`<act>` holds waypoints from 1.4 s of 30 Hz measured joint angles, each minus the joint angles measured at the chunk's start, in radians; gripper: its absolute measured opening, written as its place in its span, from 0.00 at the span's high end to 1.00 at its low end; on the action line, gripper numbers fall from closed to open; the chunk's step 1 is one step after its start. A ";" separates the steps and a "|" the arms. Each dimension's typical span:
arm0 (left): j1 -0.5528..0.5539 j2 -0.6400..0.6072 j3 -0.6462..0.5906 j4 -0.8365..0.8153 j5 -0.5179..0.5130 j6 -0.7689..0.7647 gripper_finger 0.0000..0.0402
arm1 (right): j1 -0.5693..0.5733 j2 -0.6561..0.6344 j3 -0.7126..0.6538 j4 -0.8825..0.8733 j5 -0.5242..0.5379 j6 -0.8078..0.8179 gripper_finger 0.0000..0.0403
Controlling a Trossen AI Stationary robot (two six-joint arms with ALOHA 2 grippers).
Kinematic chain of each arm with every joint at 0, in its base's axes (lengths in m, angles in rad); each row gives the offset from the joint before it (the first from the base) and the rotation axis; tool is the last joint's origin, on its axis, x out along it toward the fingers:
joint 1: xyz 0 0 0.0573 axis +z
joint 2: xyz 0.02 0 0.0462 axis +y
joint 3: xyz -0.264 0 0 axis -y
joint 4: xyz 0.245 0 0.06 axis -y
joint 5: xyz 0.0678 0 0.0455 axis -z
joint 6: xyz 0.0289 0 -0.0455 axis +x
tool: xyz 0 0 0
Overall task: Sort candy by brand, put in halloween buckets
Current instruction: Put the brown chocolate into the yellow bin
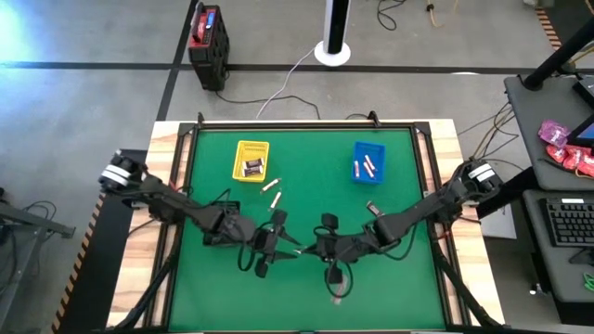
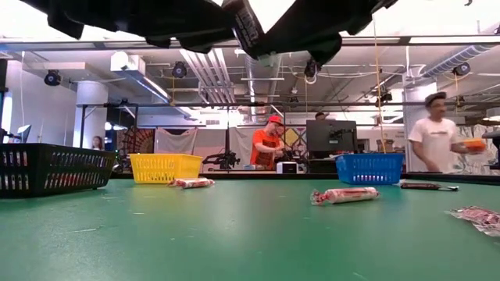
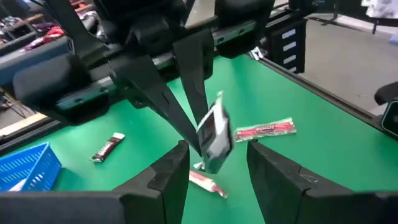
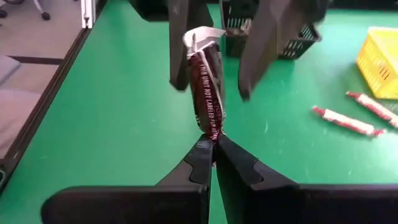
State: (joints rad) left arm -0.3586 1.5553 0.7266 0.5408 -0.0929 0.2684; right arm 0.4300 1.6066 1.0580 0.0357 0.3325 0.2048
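Holding a dark-wrapped bar (image 4: 207, 93) by its end, my right pincer (image 4: 212, 146) is pinched tight on it mid-table, raised off the surface. My left pincer (image 3: 214, 165) faces it just beside, fingers spread wide either side of the bar, not gripping; looks like a handover in progress.

Progress: partly sorted, I'd judge. Yellow bin (image 1: 251, 160) has some dark bars in it, blue bin (image 1: 368, 161) has reddish ones. Black bin (image 2: 51, 168) sits near my left arm; contents too hidden to call.

Left to do: loose candy is out on the table. Two whitish bars (image 1: 271, 191) lie near the yellow bin, a dark one (image 1: 373, 210) sits below the blue bin, a reddish one (image 3: 263, 129) lies near the pincers, another pale one (image 1: 338, 290) is toward the front edge.

Room: both arms crowd the middle, pincers nearly touching, so clearance there is tight. Back of the table around the yellow and blue bins is open. Table has a raised rim (image 1: 302, 125); front-edge candy lies closest to it.
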 joint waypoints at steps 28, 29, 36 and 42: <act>0.073 -0.093 0.012 -0.246 -0.133 0.004 0.98 | -0.056 -0.058 0.000 -0.045 0.057 0.032 0.78; 0.090 -0.116 0.012 -0.309 -0.161 0.000 0.98 | -0.063 -0.068 0.000 -0.058 0.066 0.031 0.76; 0.302 -0.292 0.012 -0.761 -0.331 -0.103 0.98 | -0.116 -0.133 0.000 -0.098 0.190 0.046 0.66; 0.602 -0.365 0.012 -0.959 -0.260 -0.102 0.98 | -0.147 -0.132 0.001 -0.098 0.195 0.046 0.63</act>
State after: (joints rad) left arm 0.2433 1.1904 0.7383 -0.4179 -0.3527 0.1666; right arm 0.2828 1.4749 1.0588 -0.0626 0.5271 0.2508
